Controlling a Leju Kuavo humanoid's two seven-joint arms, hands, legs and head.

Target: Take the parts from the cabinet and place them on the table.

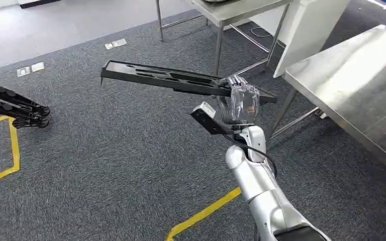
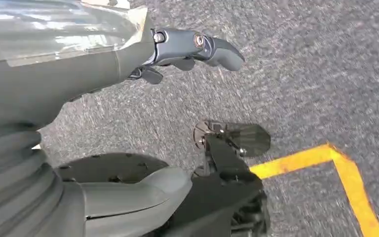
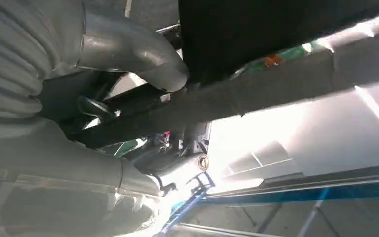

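Observation:
A long black tray-like part (image 1: 166, 78) with cut-outs hangs level above the carpet. My right hand (image 1: 240, 103) grips it near its right end, fingers wrapped over its edge. In the right wrist view the part (image 3: 256, 94) runs as a dark bar across the hand (image 3: 128, 54), with the thumb curled against it. My left hand (image 2: 128, 59) hangs over the grey carpet with its fingers (image 2: 197, 47) stretched out and nothing in them. Dark segmented fingers (image 1: 17, 108) also reach in from the left edge of the head view.
A steel table (image 1: 352, 85) stands to the right of the held part. A second steel table (image 1: 231, 12) and a white panel (image 1: 306, 30) stand behind it. Yellow tape lines (image 1: 206, 211) and metal floor plates (image 1: 115, 43) mark the carpet.

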